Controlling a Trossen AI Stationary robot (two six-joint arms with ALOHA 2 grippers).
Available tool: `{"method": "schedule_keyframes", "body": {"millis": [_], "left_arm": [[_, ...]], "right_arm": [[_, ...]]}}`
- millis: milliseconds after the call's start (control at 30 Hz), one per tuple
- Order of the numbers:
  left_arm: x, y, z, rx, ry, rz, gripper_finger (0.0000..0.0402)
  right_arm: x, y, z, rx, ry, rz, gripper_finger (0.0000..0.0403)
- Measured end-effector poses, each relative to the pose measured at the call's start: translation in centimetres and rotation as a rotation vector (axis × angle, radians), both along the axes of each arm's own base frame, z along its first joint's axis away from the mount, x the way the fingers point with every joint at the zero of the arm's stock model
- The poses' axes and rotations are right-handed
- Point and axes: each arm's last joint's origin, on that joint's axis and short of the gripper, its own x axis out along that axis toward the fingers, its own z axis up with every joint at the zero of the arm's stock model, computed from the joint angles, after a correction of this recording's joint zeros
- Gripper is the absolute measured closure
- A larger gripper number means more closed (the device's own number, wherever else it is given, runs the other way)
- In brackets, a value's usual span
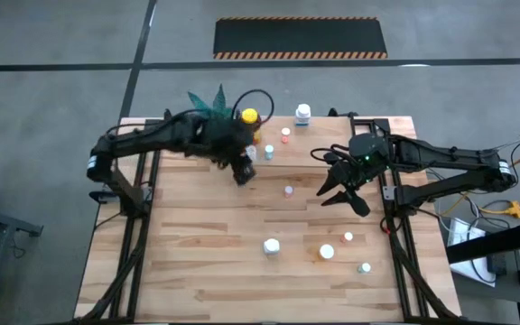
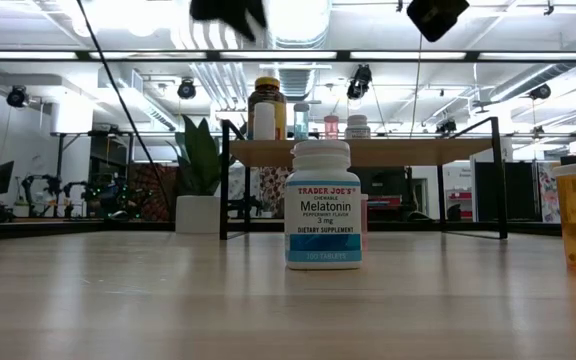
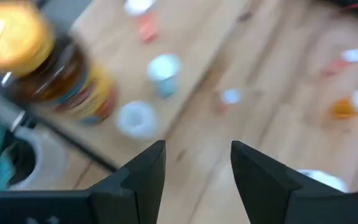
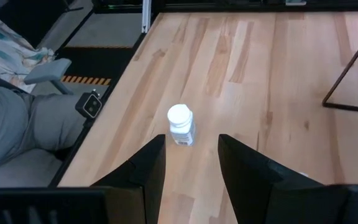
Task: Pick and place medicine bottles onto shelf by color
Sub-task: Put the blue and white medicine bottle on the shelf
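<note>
Parted, empty left end effector (image 3: 194,165)

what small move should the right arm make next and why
Probably move the right gripper forward and down to the white-capped bottle. Its fingers stand apart with nothing between them, and the bottle stands upright on the table ahead, lined up with the gap.

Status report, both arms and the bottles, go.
Left gripper open, empty, beside the shelf. Right gripper open, empty, above the table. Amber bottle and several small ones shelved; others remain on the table. Nothing blocking.
</note>
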Motion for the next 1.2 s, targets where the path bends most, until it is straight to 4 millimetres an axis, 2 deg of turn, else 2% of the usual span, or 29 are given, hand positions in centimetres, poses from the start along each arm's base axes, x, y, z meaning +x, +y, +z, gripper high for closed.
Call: {"method": "schedule_keyframes", "body": {"millis": [167, 333, 500, 633, 800, 933, 1033, 1200], "left_arm": [[-0.9, -6.0, 2.2, 0.121, -0.158, -0.153, 0.0237], [-1.9, -12.0, 3.0, 0.278, -0.244, -0.269, 0.0237], [-2.8, -16.9, 2.2, 0.403, -0.230, -0.416, 0.0237], [-2.9, -19.6, -0.2, 0.471, -0.208, -0.526, 0.0237], [-1.9, -21.3, -4.3, 0.558, -0.240, -0.635, 0.0237], [-1.0, -21.2, -7.0, 0.574, -0.344, -0.760, 0.0237], [-0.8, -20.7, -8.5, 0.586, -0.425, -0.831, 0.0237], [-1.5, -19.4, -9.3, 0.606, -0.505, -0.807, 0.0237]], "right_arm": [[0.4, 0.8, -0.7, 0.022, -0.013, 0.022, 0.0264], [0.9, 1.5, -1.2, 0.028, -0.055, 0.049, 0.0264], [1.5, 2.2, -1.7, -0.022, -0.059, 0.007, 0.0264], [1.9, 3.2, -2.3, -0.094, -0.042, -0.034, 0.0264], [2.6, 4.7, -3.0, -0.108, -0.033, 0.010, 0.0264], [3.7, 6.0, -3.5, -0.113, -0.056, 0.044, 0.0264], [4.5, 7.1, -4.1, -0.107, -0.059, 0.073, 0.0264], [5.4, 8.8, -5.5, -0.112, -0.012, 0.056, 0.0264]]}}
